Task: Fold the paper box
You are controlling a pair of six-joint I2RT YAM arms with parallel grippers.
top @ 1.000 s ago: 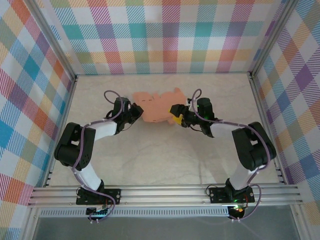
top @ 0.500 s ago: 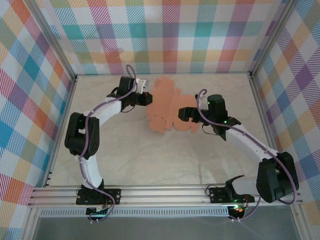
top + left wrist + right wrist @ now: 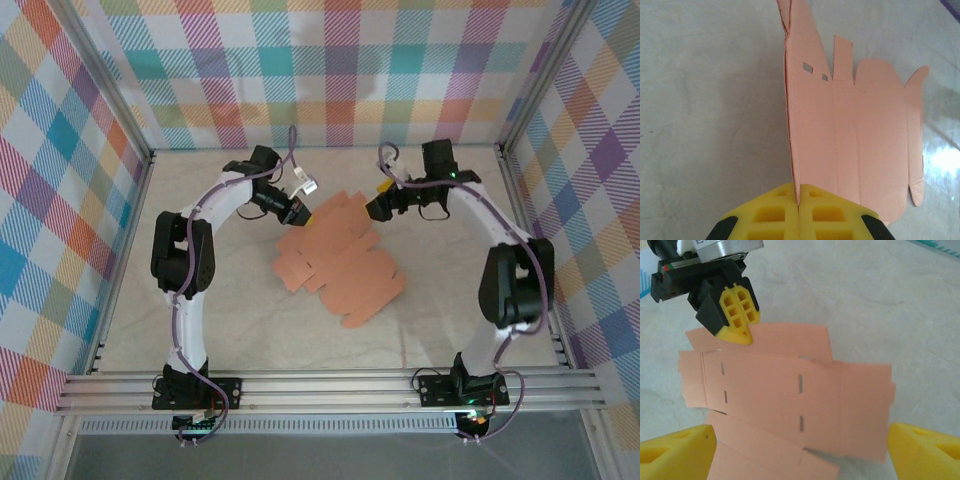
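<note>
Paper box: your salmon-orange paper box (image 3: pixel 335 262) is an unfolded die-cut sheet with its tabs and flaps spread out. It sits around the middle of the table (image 3: pixel 230 325), reaching toward the table's far side.
Sheet detail: in the left wrist view you see the paper box (image 3: pixel 860 130) fanning away from the pinched edge, rounded tabs at its far end. The right wrist view shows you the paper box (image 3: pixel 790 390) with short slits along its creases.
Left gripper: the left gripper (image 3: pixel 297 213) is over the table's far half, left of centre. You can see its yellow pads pressed together on the sheet's far-left edge in its own camera (image 3: pixel 798 200) and from the other wrist (image 3: pixel 737 332).
Right gripper: the right gripper (image 3: pixel 378 207) hangs over the table's far half, right of centre, beside the sheet's far-right corner. Its jaws are spread wide, with nothing between its yellow fingertips (image 3: pixel 677 450).
</note>
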